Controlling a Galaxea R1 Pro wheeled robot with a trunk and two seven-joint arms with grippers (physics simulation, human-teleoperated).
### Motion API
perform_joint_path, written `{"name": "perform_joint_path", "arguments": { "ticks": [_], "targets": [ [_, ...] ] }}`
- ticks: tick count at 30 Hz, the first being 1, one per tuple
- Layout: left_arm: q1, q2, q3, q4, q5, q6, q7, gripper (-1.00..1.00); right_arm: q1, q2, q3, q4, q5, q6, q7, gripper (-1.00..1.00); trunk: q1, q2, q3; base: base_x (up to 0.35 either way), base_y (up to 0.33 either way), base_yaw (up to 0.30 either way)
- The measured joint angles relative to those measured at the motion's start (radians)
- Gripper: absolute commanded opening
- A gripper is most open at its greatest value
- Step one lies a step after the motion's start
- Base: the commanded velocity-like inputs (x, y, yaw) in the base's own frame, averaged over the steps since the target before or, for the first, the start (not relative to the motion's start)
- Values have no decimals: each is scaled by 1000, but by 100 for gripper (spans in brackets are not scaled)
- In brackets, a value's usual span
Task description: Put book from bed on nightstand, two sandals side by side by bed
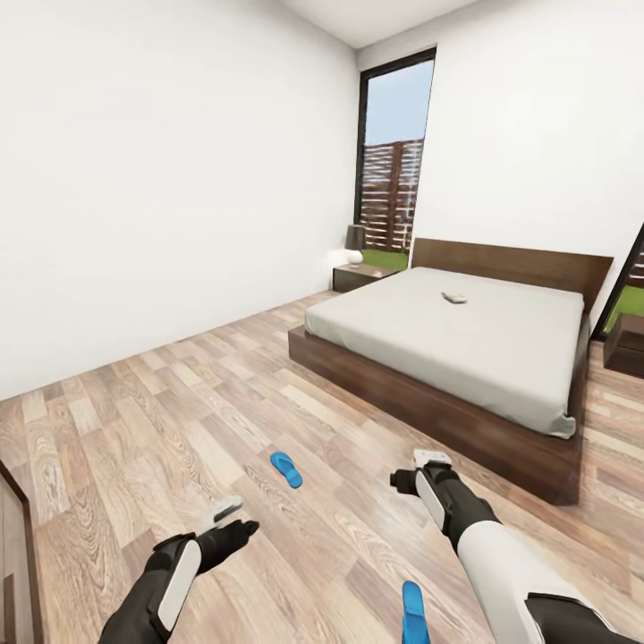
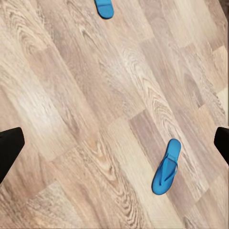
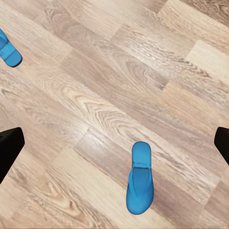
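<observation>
Wood-plank floor (image 1: 161, 420) runs up to the bed (image 1: 465, 349), where the book (image 1: 454, 298) lies small and blurry on the mattress. Left tool (image 1: 234, 517) and right tool (image 1: 420, 470) both hover spread wide, gripping nothing. One sandal (image 1: 286, 469) lies between them; the other sandal (image 1: 413, 613) is cut off at the frame edge. Wrist views reveal the straps; a nightstand (image 1: 360, 276) sits far off.

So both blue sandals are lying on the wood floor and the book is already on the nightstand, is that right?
Not quite. The head view shows the book lying on the bed, not on the nightstand. Both sandals do lie on the wood floor.
</observation>
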Motion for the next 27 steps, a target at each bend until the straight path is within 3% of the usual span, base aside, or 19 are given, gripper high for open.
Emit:
{"name": "perform_joint_path", "arguments": {
  "ticks": [1,2,4,9,17,27],
  "targets": [
    [-5,3,9,-10,1,1,-1,100,-2,1,0,5,0,0,-2,100,4,-7,-3,0,0,-3],
    [-20,5,27,-50,-4,2,1,100,-51,3,0,84,2,-1,-29,100,8,-14,-6,0,0,-3],
    [-16,4,32,-69,-8,0,1,100,-102,2,1,144,2,0,-40,100,15,-28,-12,0,0,-2],
    [3,4,35,-133,-10,1,2,100,-153,3,5,204,2,6,-51,100,35,-63,-28,0,0,0],
    [-5,10,44,-160,-9,31,46,100,-165,8,7,220,2,38,-92,100,65,-119,-53,0,0,0],
    [-1,2,35,-99,-11,25,76,100,-160,4,3,226,1,69,-113,100,104,-189,-85,0,0,0]
  ]
}}
